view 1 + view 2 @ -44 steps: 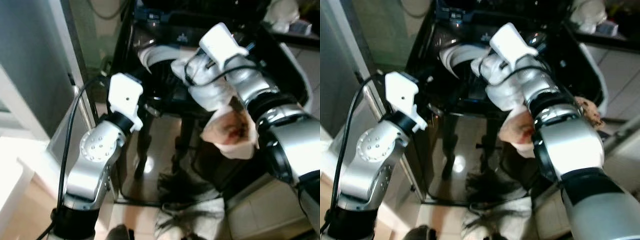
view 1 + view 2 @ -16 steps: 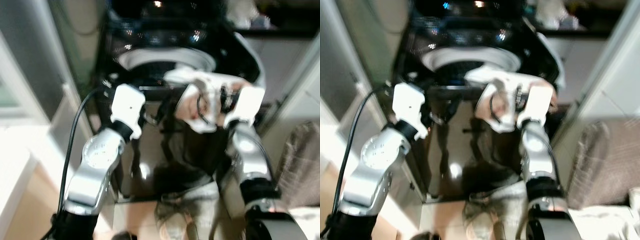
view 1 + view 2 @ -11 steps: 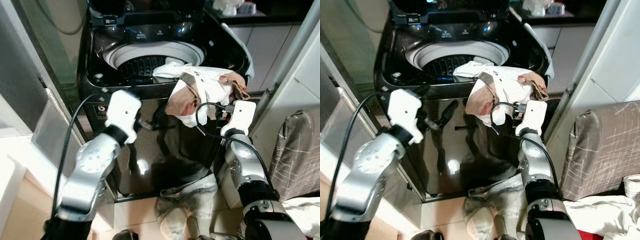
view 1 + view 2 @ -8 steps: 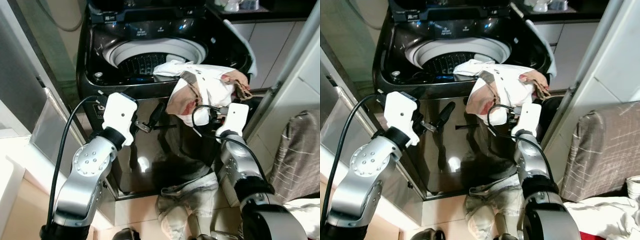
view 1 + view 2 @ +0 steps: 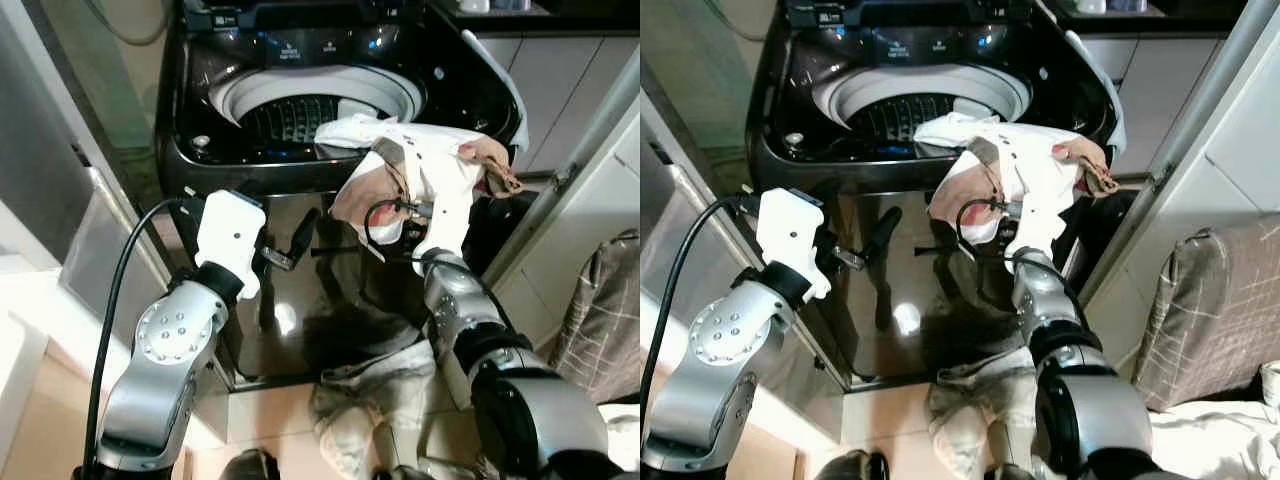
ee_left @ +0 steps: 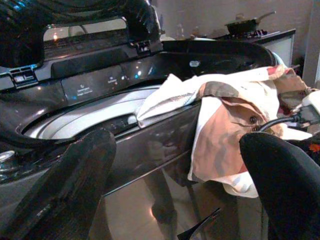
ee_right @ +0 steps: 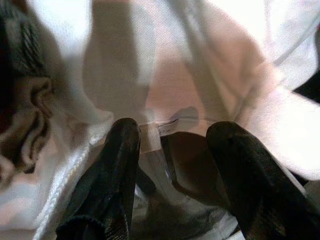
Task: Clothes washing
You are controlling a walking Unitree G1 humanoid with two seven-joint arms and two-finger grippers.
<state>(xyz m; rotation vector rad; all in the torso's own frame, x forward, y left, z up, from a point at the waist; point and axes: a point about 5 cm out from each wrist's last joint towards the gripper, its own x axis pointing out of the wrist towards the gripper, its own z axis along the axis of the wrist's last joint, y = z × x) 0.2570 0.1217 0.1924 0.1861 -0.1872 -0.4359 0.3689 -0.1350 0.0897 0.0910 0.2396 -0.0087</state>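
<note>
- White-and-tan shirt (image 5: 420,175) draped over the washing machine (image 5: 300,110) rim, at twelve o'clock from the right pincer (image 7: 172,165), whose spread fingers touched its cloth.
- Left pincer (image 6: 185,190) hung released.

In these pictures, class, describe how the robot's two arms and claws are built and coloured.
Both arms are silver metal with black joint bands and white wrist blocks. A black cable loops along the left arm. Each claw has two long black fingers: left claw, right claw.
</note>
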